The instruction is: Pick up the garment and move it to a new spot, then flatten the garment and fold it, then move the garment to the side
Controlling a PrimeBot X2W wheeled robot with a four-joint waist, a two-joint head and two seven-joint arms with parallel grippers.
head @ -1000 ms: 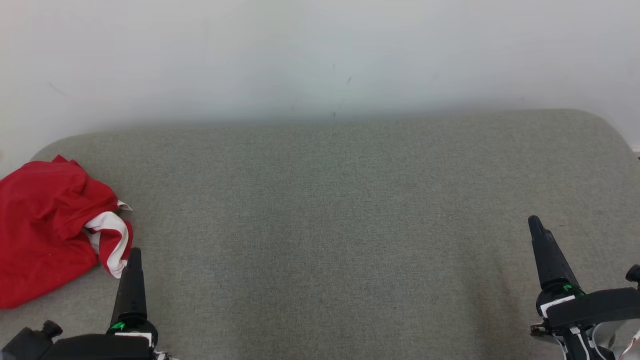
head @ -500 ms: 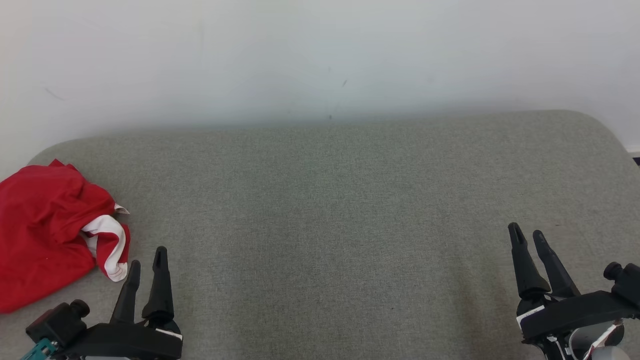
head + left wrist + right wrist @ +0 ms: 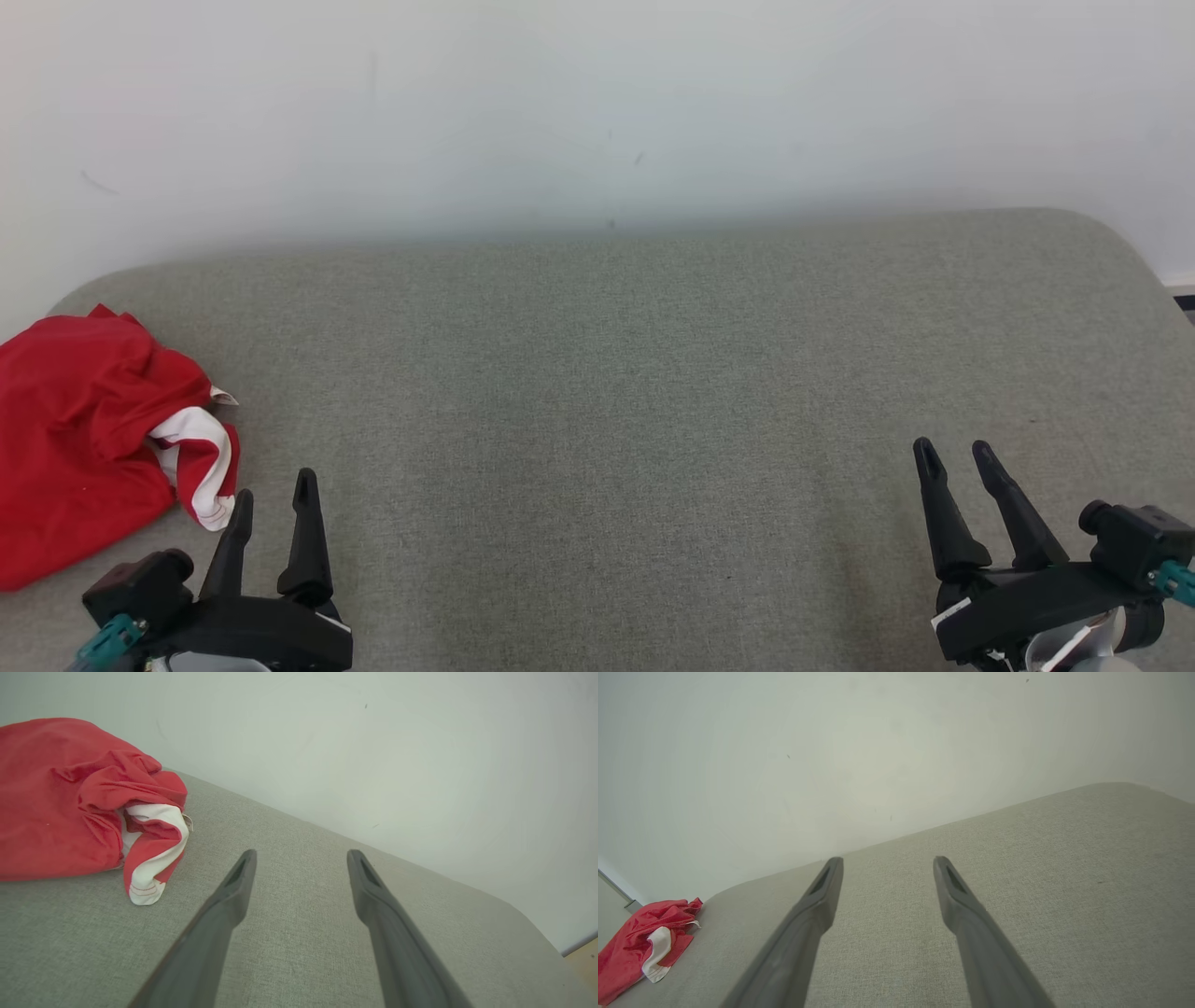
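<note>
- A crumpled red garment (image 3: 84, 439) lay bunched at the far left end of the grey cloth-covered bench (image 3: 607, 420), close to its rounded corner.
- A red-and-white striped fold (image 3: 201, 457) stuck out of the heap on the side facing the middle of the bench.
- The left claw (image 3: 274, 485) was released, its two dark fingers spread apart with nothing between them. It sat near the front edge, just beside the striped fold but not touching it.
- The right claw (image 3: 953, 447) was also released and empty. It was at the opposite end of the bench, well apart from the garment.
- Both claws pointed toward the plain pale wall (image 3: 597, 103) behind the bench.
</note>
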